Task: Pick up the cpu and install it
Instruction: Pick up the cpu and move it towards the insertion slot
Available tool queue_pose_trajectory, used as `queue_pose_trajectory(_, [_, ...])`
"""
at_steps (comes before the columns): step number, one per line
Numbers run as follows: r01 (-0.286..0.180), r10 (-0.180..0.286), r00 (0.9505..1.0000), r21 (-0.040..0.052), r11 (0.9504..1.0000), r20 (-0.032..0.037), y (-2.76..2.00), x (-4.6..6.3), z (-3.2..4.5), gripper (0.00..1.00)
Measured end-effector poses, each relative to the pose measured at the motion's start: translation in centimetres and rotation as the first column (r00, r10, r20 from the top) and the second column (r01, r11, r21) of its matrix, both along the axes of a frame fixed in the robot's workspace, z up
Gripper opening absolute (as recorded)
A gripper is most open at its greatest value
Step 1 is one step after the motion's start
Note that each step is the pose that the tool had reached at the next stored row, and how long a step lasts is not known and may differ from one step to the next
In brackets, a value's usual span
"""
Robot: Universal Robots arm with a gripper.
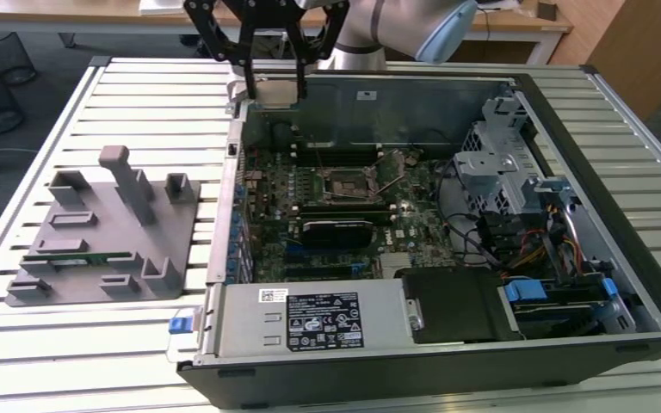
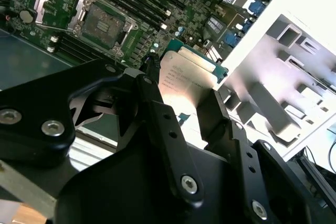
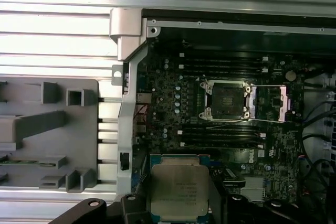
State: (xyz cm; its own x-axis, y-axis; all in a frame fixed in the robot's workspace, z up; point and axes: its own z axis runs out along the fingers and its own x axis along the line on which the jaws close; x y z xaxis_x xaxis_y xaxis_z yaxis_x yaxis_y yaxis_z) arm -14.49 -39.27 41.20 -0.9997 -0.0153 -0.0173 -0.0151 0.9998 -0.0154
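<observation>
- The open black metal computer case (image 1: pixel 423 379) holds a green motherboard; its square socket (image 3: pixel 227 99) is empty, so I judge that seating is left to do.
- The black two-finger gripper (image 1: pixel 275 79) hangs over the case's corner, clamped on the chip. Pickup is done.
- The small flat silver-topped square cpu (image 3: pixel 178 190) is held by its edges, well apart from the socket.
- I can't see its underside.

My tool (image 1: pixel 275 96) is matte black. Chip (image 3: pixel 177 190): silver-white top, faint grey print, green rim. Circuit board (image 3: pixel 173 103) dark green with black slots. Computer case (image 1: pixel 423 379) black outside, bare grey metal inside. Block (image 1: pixel 101 232) plain grey; stick (image 1: pixel 78 256) on it green. Desk (image 1: pixel 147 103) pale silver, ribbed in stripes. Tabs (image 1: pixel 526 289) bright blue. Power box (image 1: pixel 256 331) silver, black-and-white label (image 1: pixel 323 320).
</observation>
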Motion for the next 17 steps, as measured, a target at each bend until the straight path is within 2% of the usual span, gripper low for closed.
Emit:
queue_pose_trajectory(10, [0.000,0.000,1.0000,0.0000,1.0000,0.0000,0.07,1.4,-0.06,0.53])
queue_pose_trajectory(17, [0.000,0.000,1.0000,0.0000,1.0000,-0.0001,0.40,2.5,-0.14,0.53])
